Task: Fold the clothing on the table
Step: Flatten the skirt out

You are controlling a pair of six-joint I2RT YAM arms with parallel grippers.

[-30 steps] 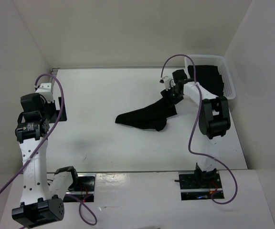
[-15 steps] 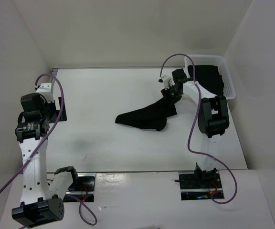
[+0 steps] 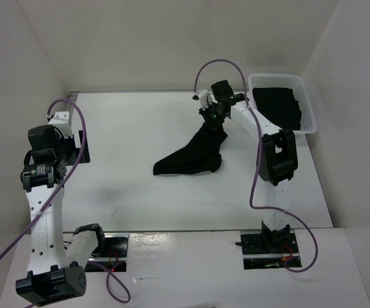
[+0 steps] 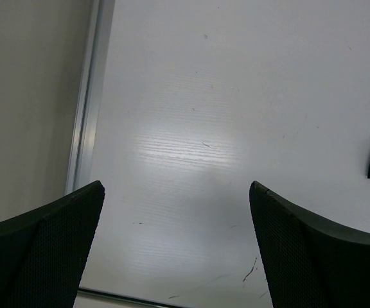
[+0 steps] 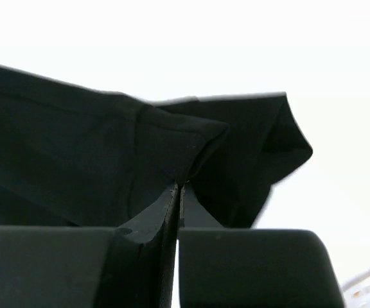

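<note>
Right wrist view: the right gripper (image 5: 178, 192) is seen with its two black fingers pressed together, a pinch of the plain black garment of soft matte fabric (image 5: 76, 160) being clamped between them. From the pinch, the cloth is spread away from the fingers in loose folds, more of it to the left than to the right, and white surface is seen beyond it.

From the top external camera, the gripped end of the garment is found at the far right of centre, directly under the right gripper. From there the cloth is drawn out in a long narrowing-then-widening strip toward the near left, and its broader end is laid on the large flat white rectangular tabletop (image 3: 127, 122) near the middle. Whether the gripped end is touching the surface cannot be told.

Just to the right of the right arm, at the far right corner, a white plastic lattice basket (image 3: 275, 77) is set, with more black fabric (image 3: 276, 106) inside it.

The left gripper (image 4: 176, 192) is held wide open over bare tabletop near the left rail, well apart from the garment, with nothing between its fingers.
</note>
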